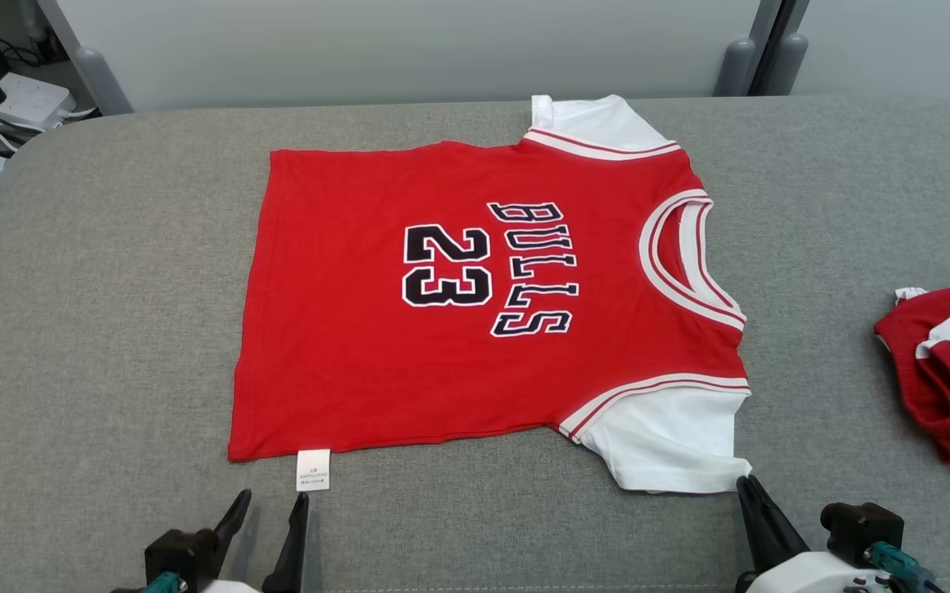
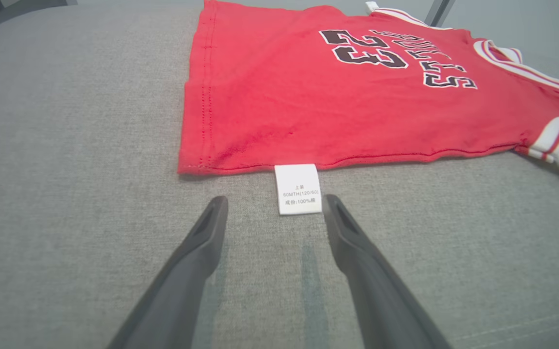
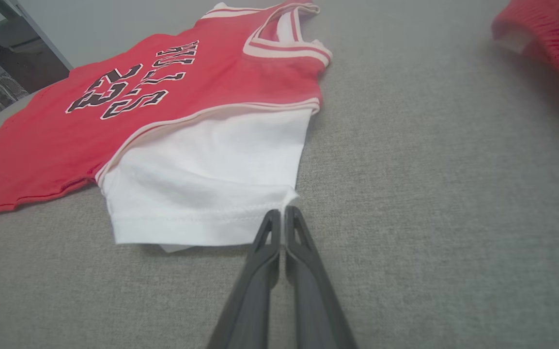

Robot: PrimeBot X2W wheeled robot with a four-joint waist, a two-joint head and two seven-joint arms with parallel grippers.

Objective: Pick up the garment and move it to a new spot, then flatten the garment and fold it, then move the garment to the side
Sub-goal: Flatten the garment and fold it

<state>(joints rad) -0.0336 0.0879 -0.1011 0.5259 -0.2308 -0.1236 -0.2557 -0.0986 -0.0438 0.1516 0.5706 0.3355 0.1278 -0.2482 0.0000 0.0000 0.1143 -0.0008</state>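
The garment is a red jersey with white sleeves, printed "BULLS 23", lying flat on the grey padded table, collar toward the right. My right gripper is shut, its fingertips pinched on the near corner of the white sleeve. My left gripper stands open just short of the garment's near hem. Its two fingers flank the white care label that sticks out from the red hem.
A second red and white garment lies crumpled at the table's right edge, also in the right wrist view. Cables and a white power strip sit beyond the far left corner. Grey posts stand behind the table.
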